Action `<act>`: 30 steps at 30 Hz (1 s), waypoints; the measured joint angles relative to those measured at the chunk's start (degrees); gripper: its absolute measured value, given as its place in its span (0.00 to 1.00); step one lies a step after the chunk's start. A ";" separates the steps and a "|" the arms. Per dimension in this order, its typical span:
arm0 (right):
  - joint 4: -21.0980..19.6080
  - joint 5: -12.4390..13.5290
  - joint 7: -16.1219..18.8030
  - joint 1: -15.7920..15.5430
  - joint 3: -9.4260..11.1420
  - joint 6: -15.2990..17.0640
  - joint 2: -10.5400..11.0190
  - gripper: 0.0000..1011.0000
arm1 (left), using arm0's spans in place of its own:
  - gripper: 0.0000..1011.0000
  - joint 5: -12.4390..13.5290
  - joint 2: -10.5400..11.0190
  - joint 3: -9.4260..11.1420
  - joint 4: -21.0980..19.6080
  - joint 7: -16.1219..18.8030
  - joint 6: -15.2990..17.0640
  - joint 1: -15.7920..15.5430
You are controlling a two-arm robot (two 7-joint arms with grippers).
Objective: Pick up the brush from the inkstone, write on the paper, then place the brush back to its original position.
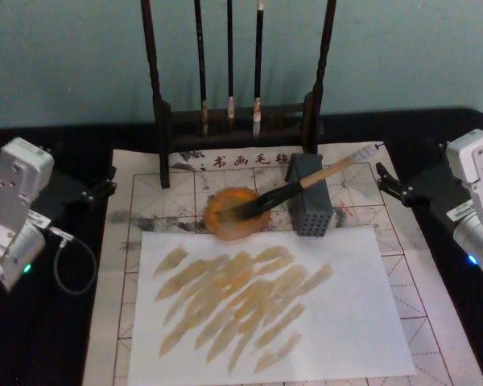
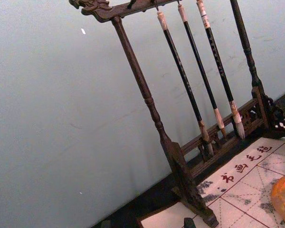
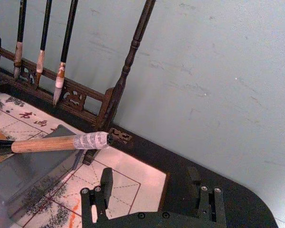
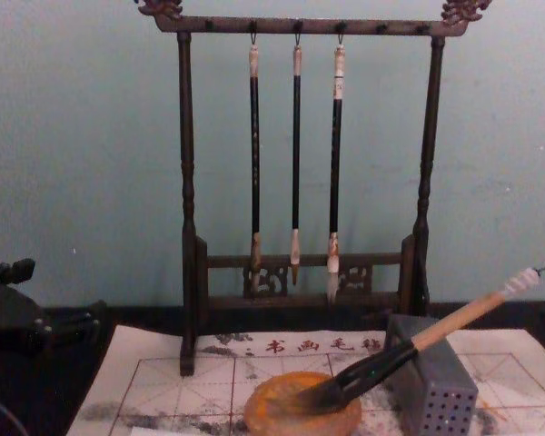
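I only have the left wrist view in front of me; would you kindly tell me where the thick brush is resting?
Observer: The brush has its bristles in the inkstone, with its handle propped on the grey box.
Operator: Thank you; is the right pincer holding it?
Observer: No, the right pincer is open, off the brush, by the right edge of the paper.
Operator: And the left pincer?
Observer: The left pincer sits beside the paper's left edge, away from the brush.
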 joint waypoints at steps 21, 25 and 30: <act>0.00 0.00 0.00 -0.01 0.00 0.00 0.00 0.99 | 0.99 0.00 0.00 0.00 0.00 0.00 0.00 0.00; 0.00 0.00 0.00 -0.01 0.00 0.00 0.00 0.99 | 0.99 0.00 0.00 0.00 0.00 0.00 0.00 0.00; 0.00 0.00 0.00 0.00 0.00 0.00 0.00 0.99 | 0.99 0.00 0.00 0.00 0.00 0.00 0.00 0.00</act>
